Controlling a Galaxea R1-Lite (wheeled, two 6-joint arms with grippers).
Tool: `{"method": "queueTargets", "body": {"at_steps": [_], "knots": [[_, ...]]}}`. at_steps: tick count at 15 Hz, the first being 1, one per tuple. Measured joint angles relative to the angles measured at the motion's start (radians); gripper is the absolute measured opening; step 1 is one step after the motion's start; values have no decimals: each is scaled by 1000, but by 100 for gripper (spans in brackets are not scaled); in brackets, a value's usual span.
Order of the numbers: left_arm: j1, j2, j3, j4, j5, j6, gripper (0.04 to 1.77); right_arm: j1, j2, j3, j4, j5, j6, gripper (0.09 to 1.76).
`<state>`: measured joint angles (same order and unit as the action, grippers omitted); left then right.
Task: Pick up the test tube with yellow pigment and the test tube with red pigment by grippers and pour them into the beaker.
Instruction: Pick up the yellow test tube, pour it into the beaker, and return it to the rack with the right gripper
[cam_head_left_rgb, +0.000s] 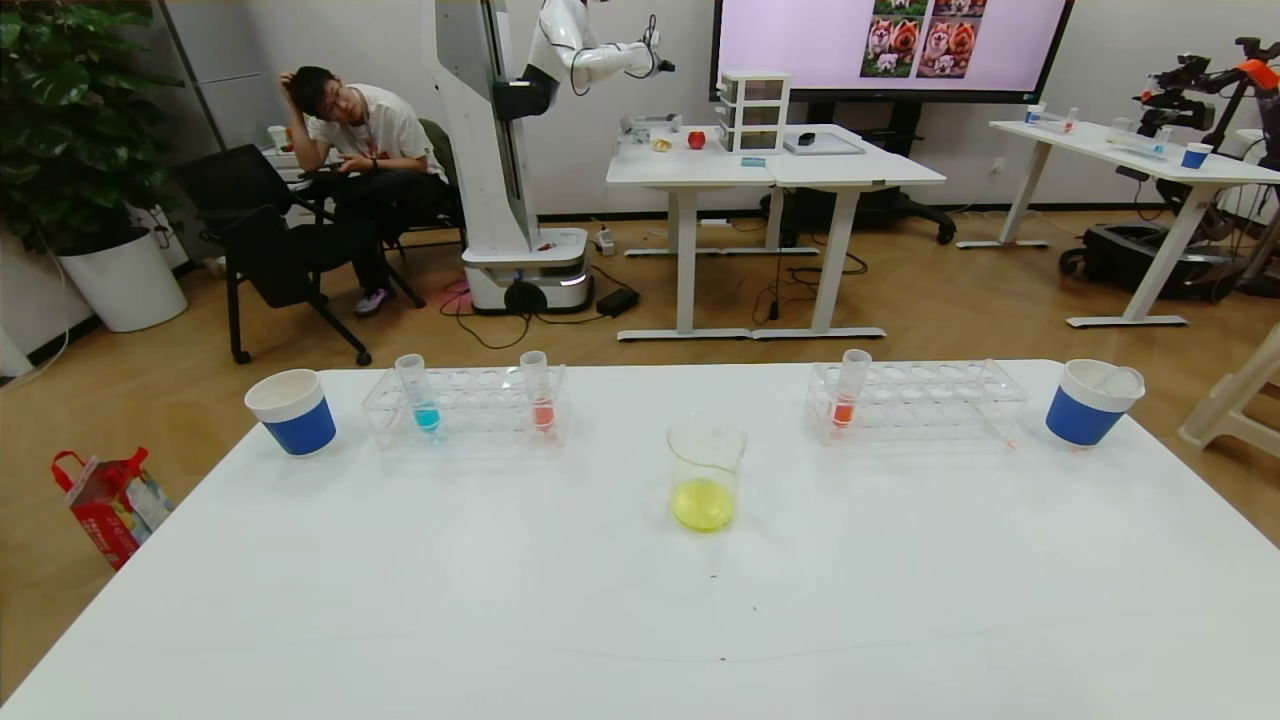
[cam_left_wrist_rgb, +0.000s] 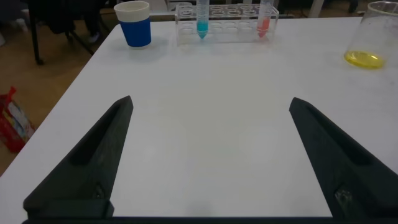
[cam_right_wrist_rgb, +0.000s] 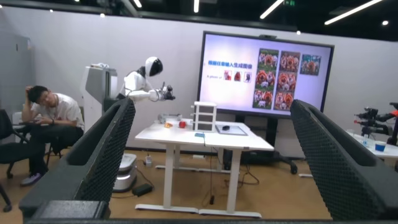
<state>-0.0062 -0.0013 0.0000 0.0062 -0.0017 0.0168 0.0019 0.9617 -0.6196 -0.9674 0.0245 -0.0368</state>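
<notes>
Both grippers, left and right, stand wide apart and empty; the red tube stands upright in the right rack, nearer the right arm, beyond the beaker.

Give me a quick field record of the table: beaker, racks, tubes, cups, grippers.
beaker: centre of table, yellow liquid at bottom
left rack: blue tube, red tube, both upright
right rack: one red tube, upright
yellow tube: none seen in either rack
cups: blue-and-white, left cup, right cup
left gripper: open, above bare table, holding nothing
right gripper: open, facing the room, holding nothing
</notes>
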Motion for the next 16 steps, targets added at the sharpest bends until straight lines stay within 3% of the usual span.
{"method": "queueTargets", "body": {"at_steps": [3, 9, 16], "knots": [[0, 0, 0, 0, 0, 0, 175, -6, -270, 135, 114, 22, -4, 174], [0, 0, 0, 0, -1, 0, 175, 9, -777, 253, 593, 82, -24, 174], [0, 0, 0, 0, -1, 0, 175, 9, -954, 561, 634, 85, -54, 174]]}}
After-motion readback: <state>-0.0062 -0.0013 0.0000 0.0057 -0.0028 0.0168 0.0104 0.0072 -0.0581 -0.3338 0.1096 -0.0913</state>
